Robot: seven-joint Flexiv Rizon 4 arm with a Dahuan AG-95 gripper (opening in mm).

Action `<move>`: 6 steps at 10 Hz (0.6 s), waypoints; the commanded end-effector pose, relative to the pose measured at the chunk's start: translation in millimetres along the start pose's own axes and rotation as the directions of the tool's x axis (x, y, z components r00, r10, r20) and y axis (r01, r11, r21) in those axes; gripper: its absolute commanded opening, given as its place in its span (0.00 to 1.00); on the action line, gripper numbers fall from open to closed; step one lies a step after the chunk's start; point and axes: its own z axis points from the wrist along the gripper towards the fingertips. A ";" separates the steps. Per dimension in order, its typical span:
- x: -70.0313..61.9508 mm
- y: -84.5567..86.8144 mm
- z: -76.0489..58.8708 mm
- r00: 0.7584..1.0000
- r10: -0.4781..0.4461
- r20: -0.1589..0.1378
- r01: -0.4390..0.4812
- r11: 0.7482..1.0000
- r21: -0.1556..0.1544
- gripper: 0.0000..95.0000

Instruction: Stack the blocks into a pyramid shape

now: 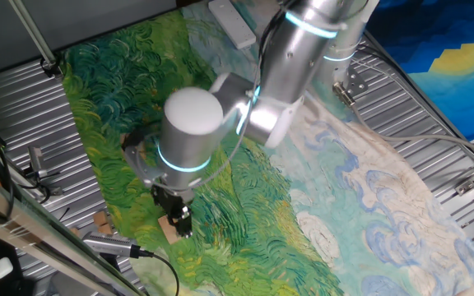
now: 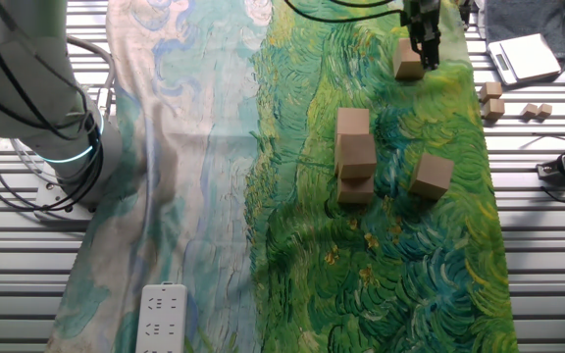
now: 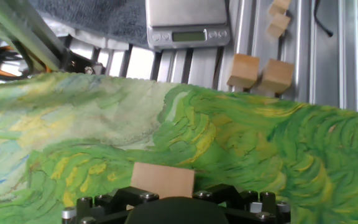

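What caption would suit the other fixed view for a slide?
The gripper meets one wooden block at the painted cloth's far end, while a small stack and a loose block wait mid-cloth.

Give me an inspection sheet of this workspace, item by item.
Surface: painted green and blue cloth laid over a slatted metal table.
Job's things: one block at the tool; three blocks in a stack mid-cloth; one tilted block beside the stack; two more blocks off the cloth on the slats.
Clutter: small wood scraps, a scale, a white power strip.
Tool: the tool is at the far block; whether it is closed on it cannot be told.
Cables: black cables round the arm base; another over the table edge.
Surroundings: blue and yellow cloth beyond the table.
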 end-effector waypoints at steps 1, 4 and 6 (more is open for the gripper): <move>2.1 6.4 3.9 1.000 0.013 -0.002 -0.013 1.000 0.006 1.00; 0.0 14.9 16.2 1.000 0.029 0.002 -0.029 0.999 0.024 0.80; -0.2 15.9 18.6 1.000 0.023 0.001 -0.023 0.999 0.038 0.60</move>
